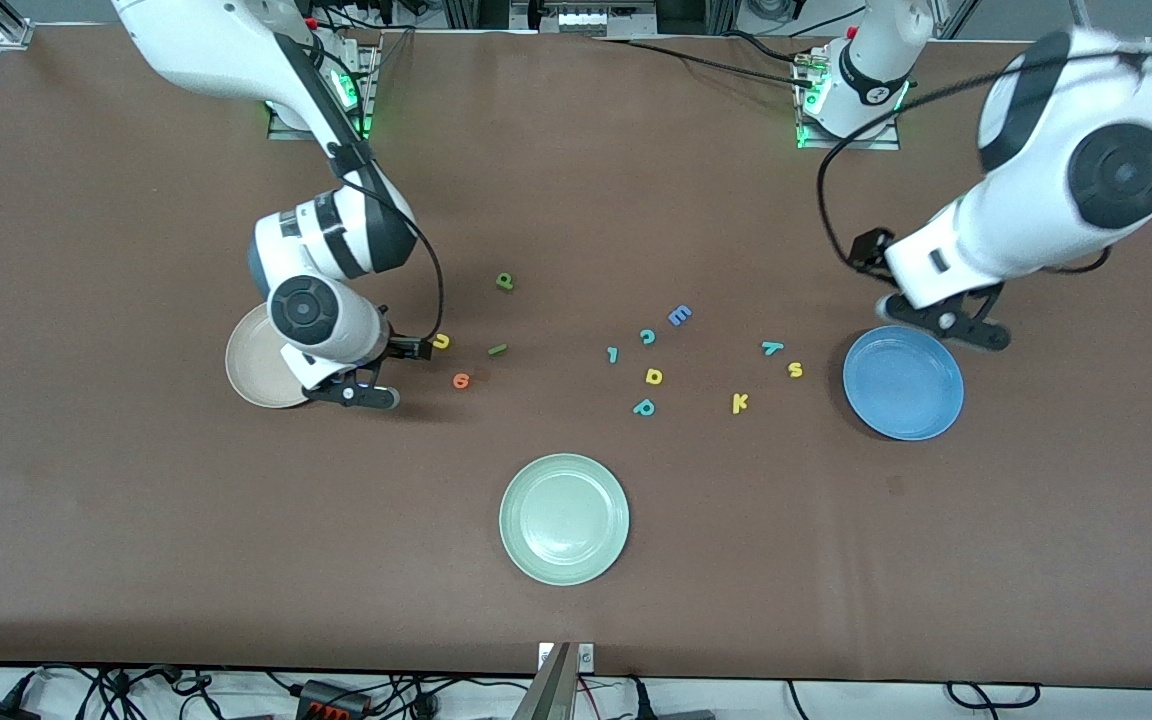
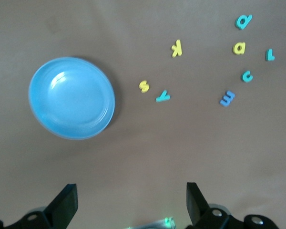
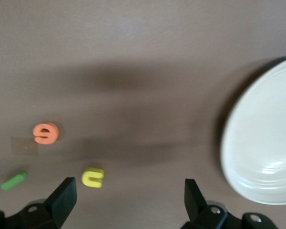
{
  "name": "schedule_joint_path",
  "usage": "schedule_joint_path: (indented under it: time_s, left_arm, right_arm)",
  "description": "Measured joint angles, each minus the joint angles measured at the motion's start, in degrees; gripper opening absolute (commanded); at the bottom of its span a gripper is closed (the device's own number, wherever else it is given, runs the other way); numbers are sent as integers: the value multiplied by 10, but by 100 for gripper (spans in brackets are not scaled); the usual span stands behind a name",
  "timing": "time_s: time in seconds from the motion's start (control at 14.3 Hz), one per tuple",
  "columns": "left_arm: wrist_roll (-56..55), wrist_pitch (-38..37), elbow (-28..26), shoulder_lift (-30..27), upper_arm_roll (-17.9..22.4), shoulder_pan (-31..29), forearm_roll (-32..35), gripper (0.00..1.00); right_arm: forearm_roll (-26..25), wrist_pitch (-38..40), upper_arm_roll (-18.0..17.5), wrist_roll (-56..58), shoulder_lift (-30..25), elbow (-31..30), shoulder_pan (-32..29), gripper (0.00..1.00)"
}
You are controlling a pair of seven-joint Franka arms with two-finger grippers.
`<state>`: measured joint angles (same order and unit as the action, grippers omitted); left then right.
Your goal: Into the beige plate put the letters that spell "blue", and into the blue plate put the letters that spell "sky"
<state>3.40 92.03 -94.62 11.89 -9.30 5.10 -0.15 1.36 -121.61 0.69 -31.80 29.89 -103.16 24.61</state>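
Clock directions are read on the front view. The four tiny foam letters of "blue" lie on the brown table off the round cream-beige plate (image 1: 244,365). The orange e (image 1: 461,380) is at three o'clock, the yellow u (image 1: 441,341) and thin green bar l (image 1: 497,350) are nearer two, and the olive-green b (image 1: 504,282) is farthest out. The yellow s (image 1: 794,370) lies at nine o'clock from the round medium-blue plate (image 1: 903,382), the teal y (image 1: 772,348) at ten and the yellow k (image 1: 739,403) near nine.

The right gripper (image 3: 128,200) hangs released over the beige plate's three o'clock rim. The left gripper (image 2: 131,202), also spread wide and empty, is over the blue plate's twelve o'clock rim.

Mid-table sit a blue capital E (image 1: 679,316), a teal c (image 1: 647,336), a yellow d (image 1: 653,376) and a teal p (image 1: 644,407). A pale green plate (image 1: 564,518) lies at seven o'clock from them.
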Motion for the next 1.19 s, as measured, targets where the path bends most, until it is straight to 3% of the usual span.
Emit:
schedule_joint_path:
  time_s: [0.28,0.49,0.7,1.19]
  left_arm:
    - [-34,87,0,69,-5,16,0,100]
    - [-120,156,0,114,-7,51,0,100]
    - [-156,227,0,161,-7,65,0,100]
    - [-157,334,-1,257,-5,66,3,100]
  right_arm:
    - [0,-95,-1,-61,21,-38,34,100]
    - [4,-136,0,-69,23,-68,37,100]
    - [43,-152,0,-72,23,-80,37,100]
    - [71,-157,0,-79,21,-97,40,99]
